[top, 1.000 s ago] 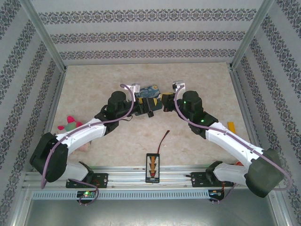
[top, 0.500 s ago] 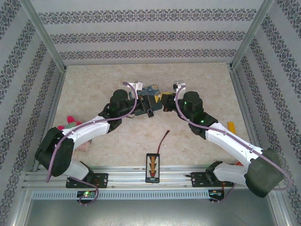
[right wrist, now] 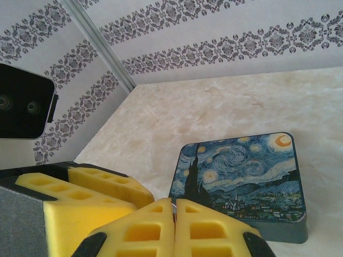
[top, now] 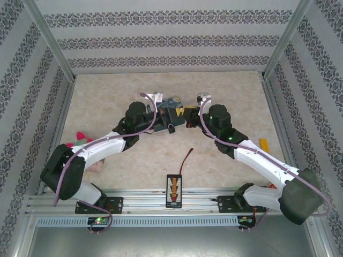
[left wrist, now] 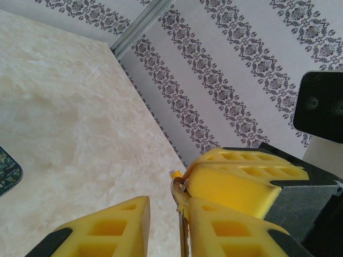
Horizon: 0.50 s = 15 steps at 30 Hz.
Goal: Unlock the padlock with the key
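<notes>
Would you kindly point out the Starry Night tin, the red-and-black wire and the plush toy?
Starry Night tin [right wrist: 241, 176], right wrist view, centre of painted lid.
red-and-black wire [top: 187, 160], top external view, midway along it.
plush toy [top: 80, 137], top external view, pink top.

A blue painted tin [right wrist: 241, 176] lies flat on the pale marbled table [top: 236, 91], toward its far middle. A pink and green soft toy [top: 80, 140] sits near the left edge and a small orange piece [top: 263, 143] near the right. At the near edge lies a black connector board [top: 174, 188], a thin red-and-black wire [top: 187, 159] running from it.
</notes>
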Each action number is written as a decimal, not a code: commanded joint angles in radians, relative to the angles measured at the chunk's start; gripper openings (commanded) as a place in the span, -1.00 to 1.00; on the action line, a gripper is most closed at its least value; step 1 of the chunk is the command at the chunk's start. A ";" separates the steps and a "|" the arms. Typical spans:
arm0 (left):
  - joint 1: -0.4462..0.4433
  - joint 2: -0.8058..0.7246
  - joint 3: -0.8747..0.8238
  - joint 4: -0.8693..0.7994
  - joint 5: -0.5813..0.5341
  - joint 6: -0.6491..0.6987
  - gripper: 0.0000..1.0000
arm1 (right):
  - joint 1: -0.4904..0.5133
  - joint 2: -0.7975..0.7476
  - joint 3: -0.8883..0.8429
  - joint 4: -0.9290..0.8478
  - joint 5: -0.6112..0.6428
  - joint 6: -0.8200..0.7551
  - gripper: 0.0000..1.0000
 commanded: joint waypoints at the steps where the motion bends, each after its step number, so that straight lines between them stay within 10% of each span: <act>1: -0.005 0.012 0.030 0.073 0.019 -0.020 -0.43 | -0.005 -0.004 -0.011 0.045 -0.012 0.013 -1.00; 8: -0.005 0.026 0.030 0.068 0.048 -0.030 -0.35 | -0.005 -0.003 -0.009 0.051 -0.009 0.012 -1.00; 15: -0.005 0.023 0.026 0.078 0.036 -0.024 -0.77 | -0.005 0.008 -0.003 0.052 -0.019 0.016 -1.00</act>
